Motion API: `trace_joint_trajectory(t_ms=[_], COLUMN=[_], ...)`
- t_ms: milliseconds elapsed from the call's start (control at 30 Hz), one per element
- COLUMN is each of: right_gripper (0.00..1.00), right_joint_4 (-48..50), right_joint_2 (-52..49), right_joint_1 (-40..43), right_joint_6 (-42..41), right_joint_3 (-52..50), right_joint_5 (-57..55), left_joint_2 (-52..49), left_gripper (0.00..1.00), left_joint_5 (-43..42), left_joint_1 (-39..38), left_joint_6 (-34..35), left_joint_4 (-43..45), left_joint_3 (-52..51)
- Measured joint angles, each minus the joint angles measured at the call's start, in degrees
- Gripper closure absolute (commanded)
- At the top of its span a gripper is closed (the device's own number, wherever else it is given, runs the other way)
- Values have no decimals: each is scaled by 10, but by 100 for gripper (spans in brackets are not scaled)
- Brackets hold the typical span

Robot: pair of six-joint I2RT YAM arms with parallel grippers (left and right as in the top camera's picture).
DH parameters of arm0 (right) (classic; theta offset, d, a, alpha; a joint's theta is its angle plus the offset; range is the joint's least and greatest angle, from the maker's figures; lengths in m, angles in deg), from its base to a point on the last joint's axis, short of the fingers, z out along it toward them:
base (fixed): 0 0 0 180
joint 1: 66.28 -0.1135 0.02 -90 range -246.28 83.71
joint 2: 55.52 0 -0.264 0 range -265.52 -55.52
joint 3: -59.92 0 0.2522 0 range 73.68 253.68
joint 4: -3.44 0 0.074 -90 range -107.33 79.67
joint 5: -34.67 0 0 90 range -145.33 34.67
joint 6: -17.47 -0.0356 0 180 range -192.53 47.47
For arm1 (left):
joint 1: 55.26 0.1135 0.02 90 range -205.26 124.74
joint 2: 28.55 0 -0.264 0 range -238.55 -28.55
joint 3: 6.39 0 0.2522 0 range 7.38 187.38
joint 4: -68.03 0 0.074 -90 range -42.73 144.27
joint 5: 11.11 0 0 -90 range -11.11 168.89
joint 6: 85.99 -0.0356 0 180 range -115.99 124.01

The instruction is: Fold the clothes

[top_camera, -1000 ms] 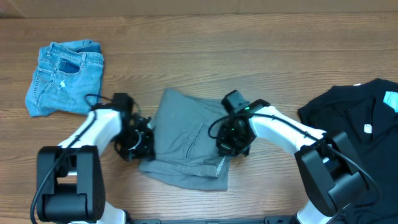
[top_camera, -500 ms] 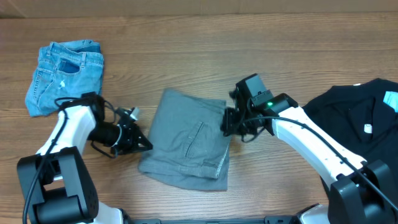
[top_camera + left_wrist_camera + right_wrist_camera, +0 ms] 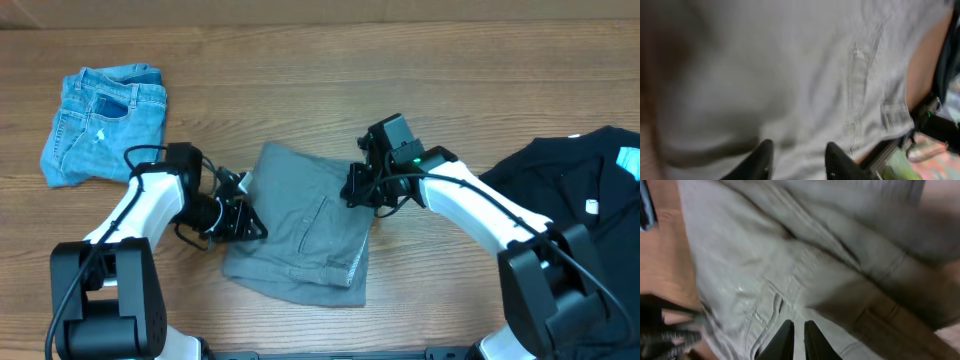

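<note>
Overhead, the left gripper (image 3: 250,228) sits at the left edge of the grey-khaki shorts (image 3: 305,230). Its wrist view shows its fingers (image 3: 763,159) partly open over the cloth, holding nothing. The right gripper (image 3: 356,190) is at the shorts' far right edge, its fingers (image 3: 785,339) nearly together. The shorts lie mid-table (image 3: 300,90), with the denim shorts (image 3: 105,125) far left and the black top (image 3: 570,200) right.

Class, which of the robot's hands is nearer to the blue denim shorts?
Left. The left hand sits at the left edge of the grey shorts, on the side towards the denim shorts; the right hand is farther, at their right edge.
</note>
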Motion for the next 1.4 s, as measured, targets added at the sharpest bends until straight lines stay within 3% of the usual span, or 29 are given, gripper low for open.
trace_joint_trajectory(t_ms=[133,267,400,567,800,967,1100,1300,1400], right_gripper=[87,89,89,92,91,95,96,96,96], right_joint_4=[-37,-83,-88,-16,12,7,-57,-144,-174], right_joint_2=[0,0,0,0,-24,-73,-76,-76,-76], right_joint_1=[-1,-3,-3,-3,-2,16,28,27,26], right_joint_6=[-5,-7,-6,27,31,-10,-86,-158,-170], right_joint_3=[0,0,0,0,0,2,11,17,17], right_joint_5=[27,50,57,24,-57,-48,-30,-24,-23], left_joint_2=[0,0,0,0,1,3,29,29,17], left_gripper=[62,84,96,96,95,94,95,95,92], left_joint_5=[9,13,1,11,100,134,144,200,235], left_joint_1=[4,4,3,-29,-78,-80,-80,-83,-83], left_joint_6=[16,27,21,20,124,193,242,293,298], left_joint_4=[14,19,-7,-64,-48,28,101,283,299], left_joint_3=[3,10,15,16,-3,-62,-88,-87,-65])
